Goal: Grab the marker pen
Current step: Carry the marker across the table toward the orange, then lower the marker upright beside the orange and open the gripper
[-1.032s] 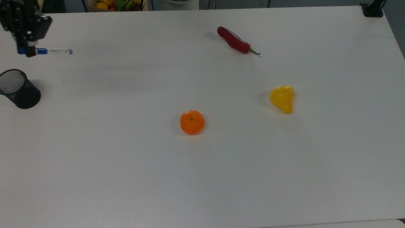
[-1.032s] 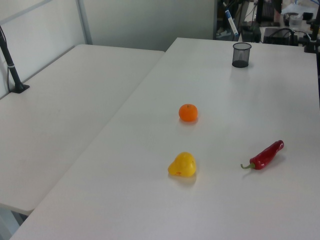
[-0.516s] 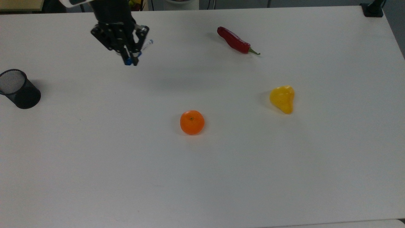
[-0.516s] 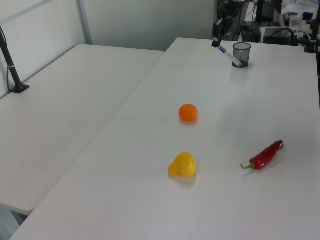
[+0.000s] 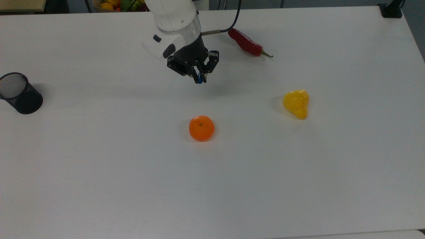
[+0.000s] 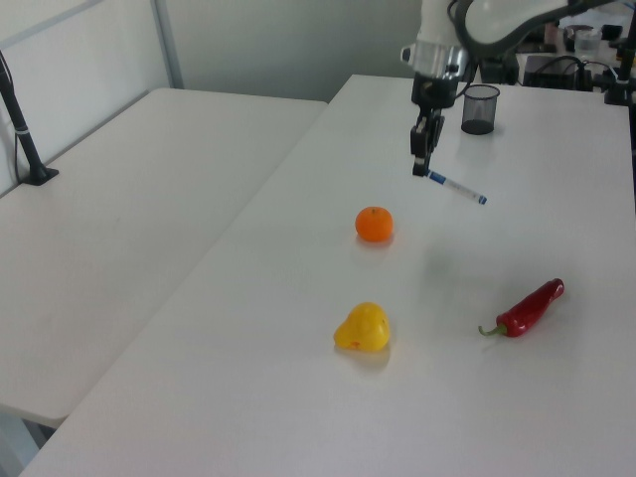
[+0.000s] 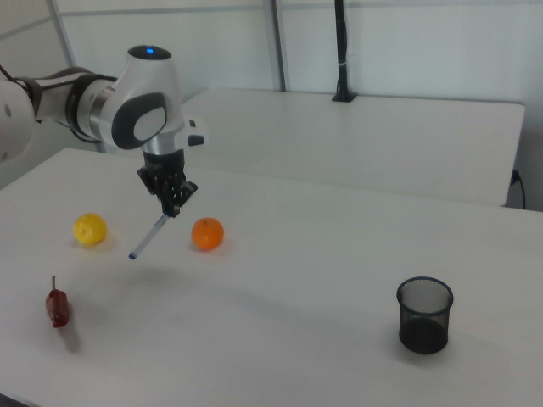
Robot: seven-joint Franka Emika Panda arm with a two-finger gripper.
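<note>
My gripper (image 5: 200, 79) (image 6: 421, 171) (image 7: 172, 212) is shut on the marker pen (image 6: 456, 187) (image 7: 149, 236) near its blue cap end. It holds the pen up in the air above the white table (image 5: 99, 149). The white barrel slants down and away from the fingers, ending in a small blue tail. In the top view just the blue cap (image 5: 199, 79) peeks out between the fingers. The gripper hangs above the table's far middle, beyond the orange (image 5: 201, 128) (image 6: 375, 224) (image 7: 207, 233).
A black mesh pen cup (image 5: 19, 93) (image 6: 480, 108) (image 7: 424, 315) stands at the top view's left edge. A red chilli (image 5: 247, 42) (image 6: 529, 308) (image 7: 57, 307) lies to the top view's right of the gripper. A yellow fruit (image 5: 297, 103) (image 6: 363, 329) (image 7: 89, 229) lies further right.
The arm has carried the pen from above the cup's side, rightward in the top view, to over the table's middle. The pen stays gripped throughout.
</note>
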